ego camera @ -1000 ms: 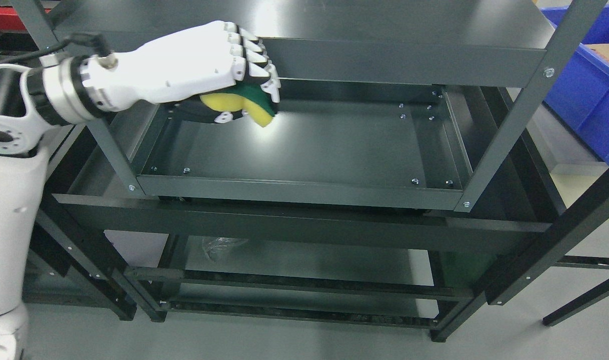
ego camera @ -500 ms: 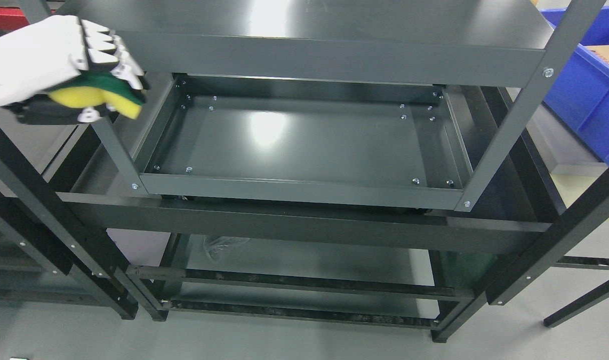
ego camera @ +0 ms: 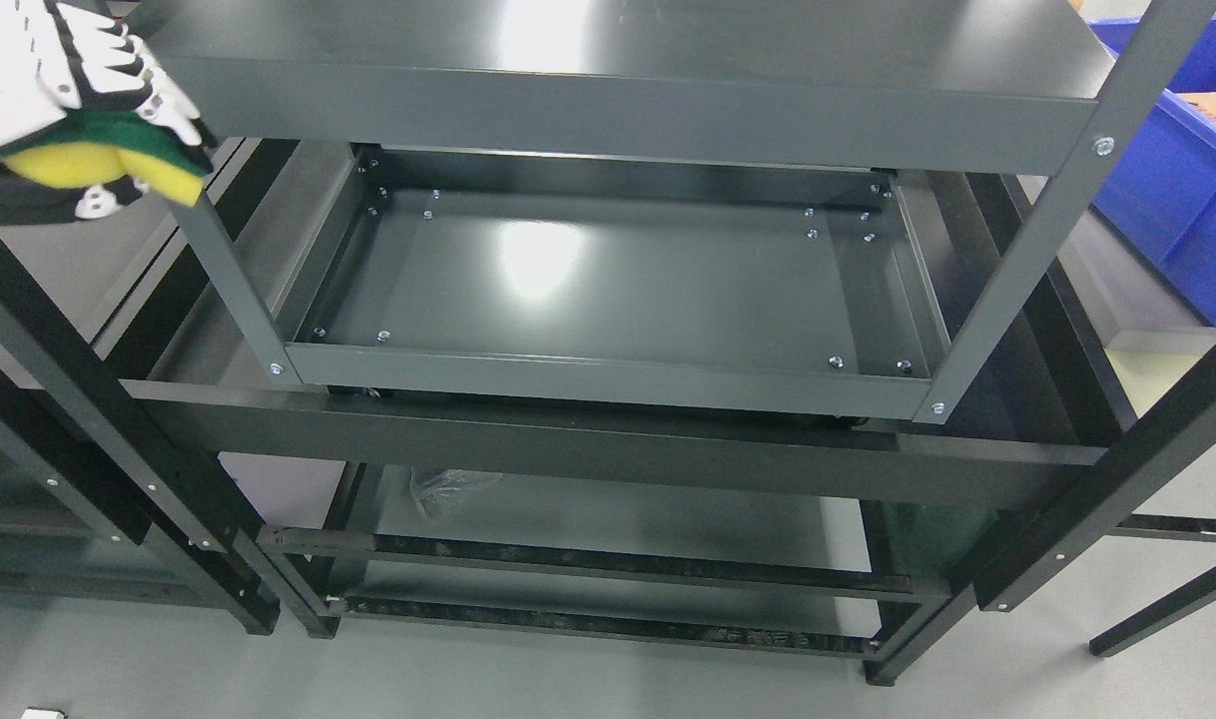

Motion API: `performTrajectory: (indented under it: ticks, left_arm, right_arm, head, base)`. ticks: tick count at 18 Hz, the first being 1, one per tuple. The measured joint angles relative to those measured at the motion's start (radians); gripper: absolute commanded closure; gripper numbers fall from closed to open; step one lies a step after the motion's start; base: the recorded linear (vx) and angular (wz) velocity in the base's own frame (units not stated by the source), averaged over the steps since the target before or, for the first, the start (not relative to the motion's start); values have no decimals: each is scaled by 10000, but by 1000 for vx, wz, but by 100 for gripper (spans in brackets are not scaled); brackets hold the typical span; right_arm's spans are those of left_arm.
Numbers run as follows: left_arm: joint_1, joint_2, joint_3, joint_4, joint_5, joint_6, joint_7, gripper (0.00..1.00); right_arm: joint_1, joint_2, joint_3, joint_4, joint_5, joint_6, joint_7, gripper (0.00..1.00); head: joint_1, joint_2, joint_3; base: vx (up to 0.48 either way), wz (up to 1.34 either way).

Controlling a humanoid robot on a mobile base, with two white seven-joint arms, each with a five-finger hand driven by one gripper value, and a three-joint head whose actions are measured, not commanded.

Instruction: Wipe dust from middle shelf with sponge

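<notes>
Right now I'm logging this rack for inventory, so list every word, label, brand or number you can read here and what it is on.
None can be read.
The shelf unit, its middle shelf and its posts are bare dark metal with only screws.
The sponge in the left hand shows no print.
The blue bin at the right shows no label.

It looks like a warehouse or workshop: bare grey metal shelving racks stand on a grey floor beside blue plastic storage bins.
</notes>
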State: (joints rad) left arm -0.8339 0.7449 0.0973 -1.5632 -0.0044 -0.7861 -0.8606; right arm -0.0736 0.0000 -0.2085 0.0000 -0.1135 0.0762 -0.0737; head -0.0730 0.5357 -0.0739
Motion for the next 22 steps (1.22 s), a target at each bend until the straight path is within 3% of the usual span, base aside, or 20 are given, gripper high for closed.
performTrajectory:
  ticks: [5,11,14,18,22]
  left_arm:
    - [-1241,-1668,-1083,27,-1163,-1,19,97]
    - [-2322,-4210,-2655,342,-3069,-1,345,97]
    - [-2906,-4975,-3517,574,-3572,-23,1377,97]
    - [-3724,-5812,-4950,933,-3959,768,2949,97]
    - [-4079,-6342,-6143,1210,-4097,1083,3463,97]
  right_arm:
    - [-1,0,0,0,0,0,0,0]
    - [0,0,0,0,0,0,-3,0]
    - [-1,0,-1,0,0,0,-3,0]
    - [-1,0,-1,0,0,0,-3,0]
    - [-1,0,-1,0,0,0,-3,0]
  head:
    - [0,0,0]
    - [0,0,0]
    - [0,0,0]
    - [0,0,0]
    - [0,0,0]
  base:
    - [0,0]
    - [0,0]
    - [0,0]
    - [0,0]
    - [0,0]
